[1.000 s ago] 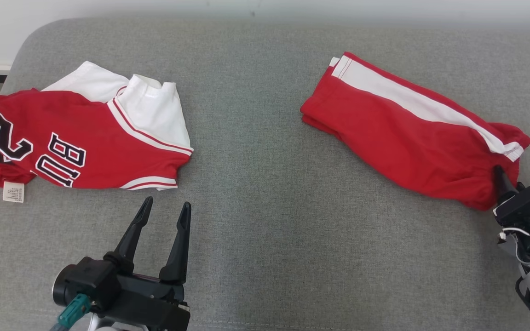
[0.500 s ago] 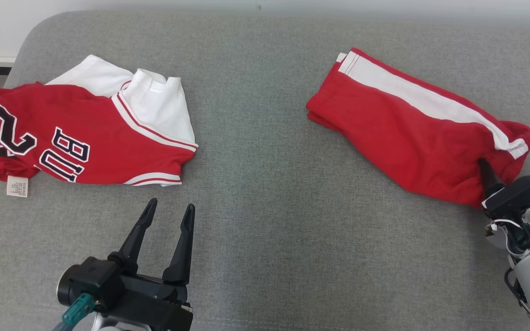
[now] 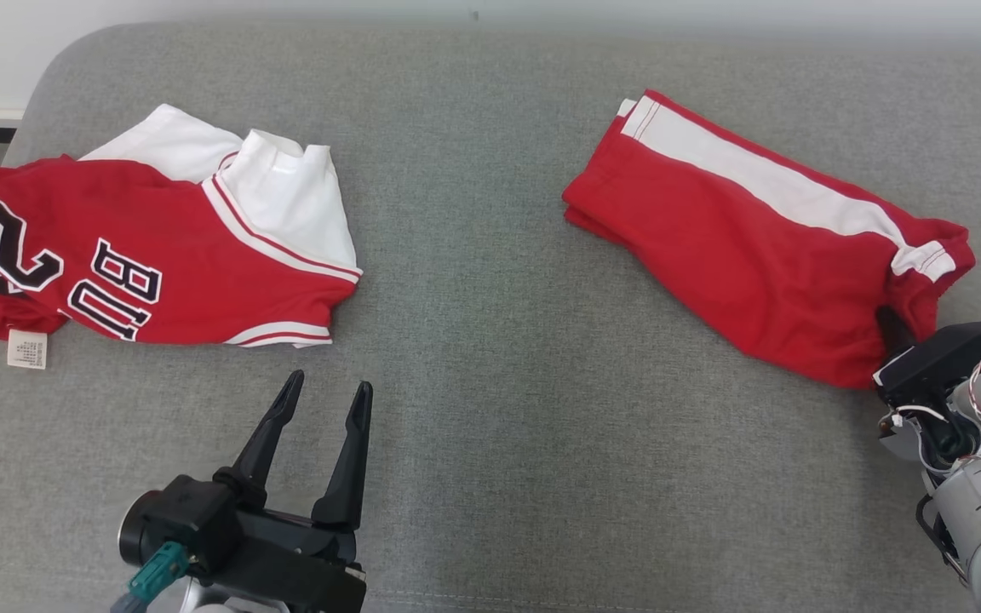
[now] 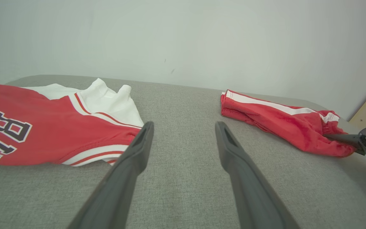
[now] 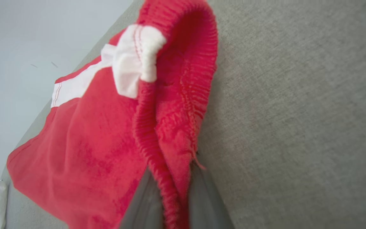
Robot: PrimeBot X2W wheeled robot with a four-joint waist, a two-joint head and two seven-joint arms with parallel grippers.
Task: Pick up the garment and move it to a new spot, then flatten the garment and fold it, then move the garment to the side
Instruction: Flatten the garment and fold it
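Two claws, one of them busy. Head view: my right claw [image 3: 889, 323] sits at four o'clock, pinched onto the waistband [image 3: 925, 260] of the red shorts with the white side stripe [image 3: 754, 255]. They lie at two o'clock on the grey fabric couch [image 3: 490, 443] and look folded. My left claw [image 3: 329, 385] waits at seven o'clock, fingers parted and empty, near the red and white jersey with black lettering [image 3: 141, 255] at ten o'clock.

Left wrist view: the shorts [image 4: 281, 124] rest at two o'clock, well apart from the jersey [image 4: 43, 133] at nine, with bare cushion between.

Right wrist view: the ribbed band stands bunched between my fingers [image 5: 145, 200], which are clamped tight on it, catching only its edge.

I judge the step to be shifting the shorts aside. I should drag them low and slowly toward three o'clock so the fold holds. If the band starts to slip, I should stop and take a deeper bite.
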